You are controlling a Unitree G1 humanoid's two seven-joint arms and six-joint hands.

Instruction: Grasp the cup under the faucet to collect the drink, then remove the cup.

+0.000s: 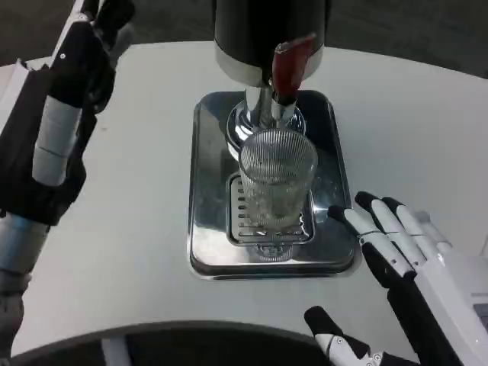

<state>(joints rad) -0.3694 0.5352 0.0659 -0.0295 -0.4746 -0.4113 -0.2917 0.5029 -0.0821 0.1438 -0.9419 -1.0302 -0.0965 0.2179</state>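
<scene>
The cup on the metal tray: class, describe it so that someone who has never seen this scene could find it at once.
Start at the black drink dispenser at the table's far edge, with its red lever. Below it lies a shiny metal drip tray. On the tray's slotted grate, under the spout, stands the cup: clear, upright and finely ribbed, the only see-through thing there.

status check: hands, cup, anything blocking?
Right hand open, fingers spread beside the drip tray, off the cup. Left hand raised far left, state unclear. Cup upright on the grate under the faucet. Nothing between right hand and cup.
</scene>
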